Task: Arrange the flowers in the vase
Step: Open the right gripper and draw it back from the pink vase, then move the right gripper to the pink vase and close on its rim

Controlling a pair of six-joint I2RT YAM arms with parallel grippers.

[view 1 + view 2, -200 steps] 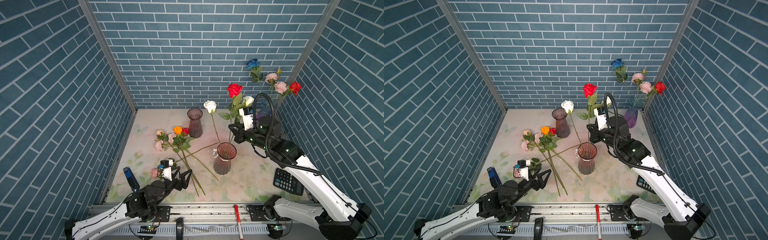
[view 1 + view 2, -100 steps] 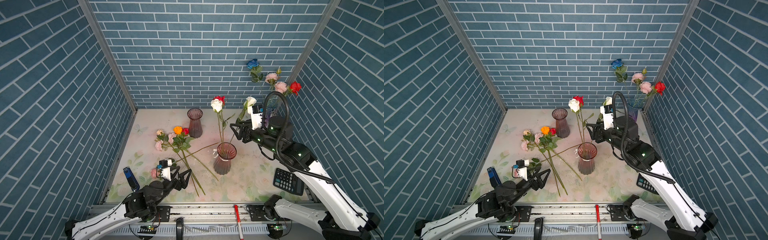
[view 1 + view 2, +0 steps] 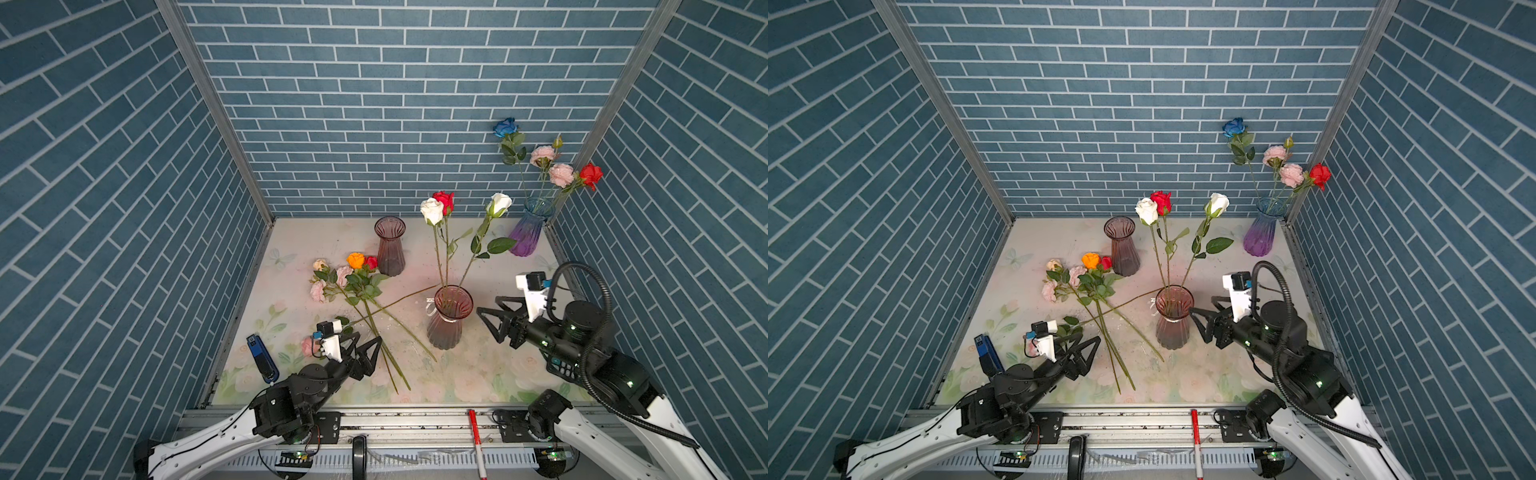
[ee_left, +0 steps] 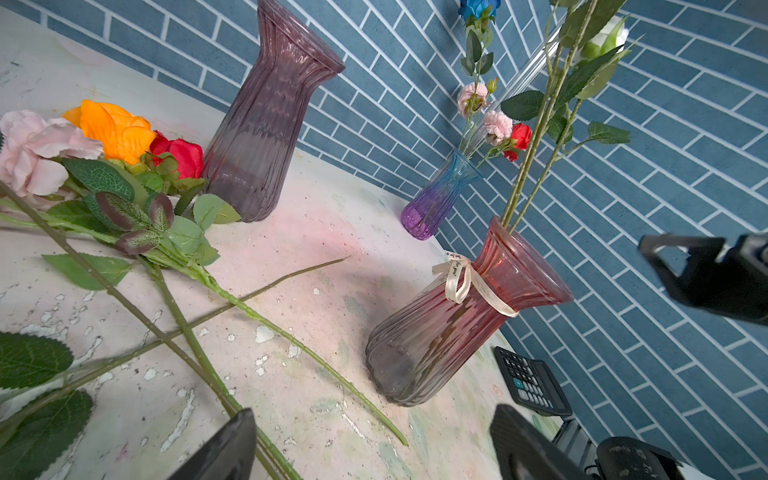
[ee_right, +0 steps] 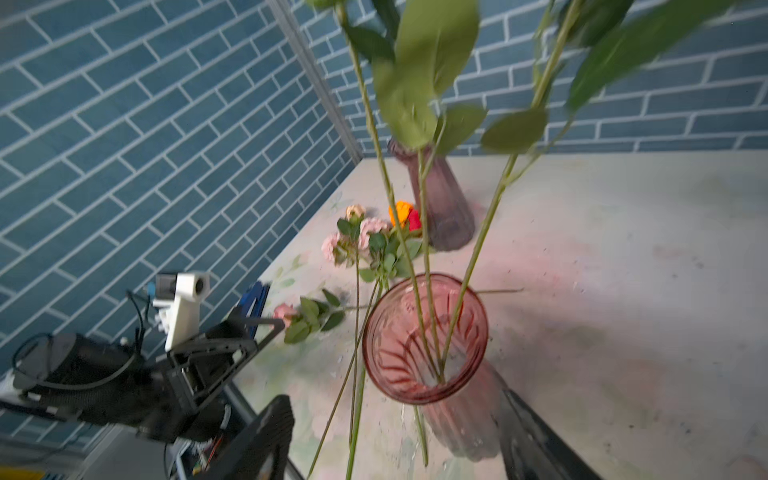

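Your right gripper [image 3: 488, 304] hung apart and empty beside the pink vase [image 3: 446, 328], which held three roses [image 3: 432, 210]; that placing looked done. Your left gripper [image 3: 365, 338], also apart, hovered over the loose flowers [image 3: 357, 282] on the table [image 3: 478, 374], needing one stem singled out. The dark vase [image 3: 390, 249] stood empty; the blue vase [image 3: 527, 237] held several.

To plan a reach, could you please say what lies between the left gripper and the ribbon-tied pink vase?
Loose flower stems cross the table there, in both top views.
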